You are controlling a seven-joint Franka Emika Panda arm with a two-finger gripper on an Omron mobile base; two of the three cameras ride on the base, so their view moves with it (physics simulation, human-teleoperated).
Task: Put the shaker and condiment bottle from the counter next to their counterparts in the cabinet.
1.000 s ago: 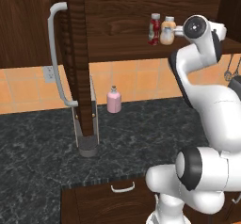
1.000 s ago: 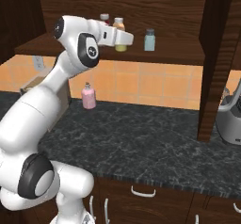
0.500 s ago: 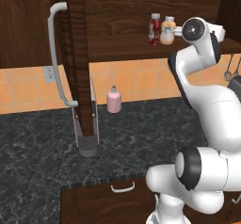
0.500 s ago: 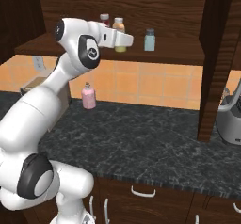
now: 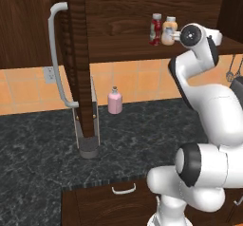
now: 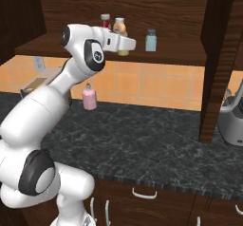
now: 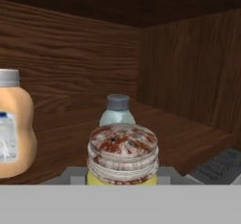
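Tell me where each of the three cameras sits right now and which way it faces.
Left base view: behind the arm on its left, facing the cabinet and counter; the white arm rises at lower right.
Right base view: behind on its right, same scene; the arm rises at lower left, its gripper at the shelf.
Hand view: on the hand, looking into the cabinet over the shaker.
Shared: both base views show the red condiment bottle and orange-and-cream bottle; right base and hand views share the grey-blue shaker.
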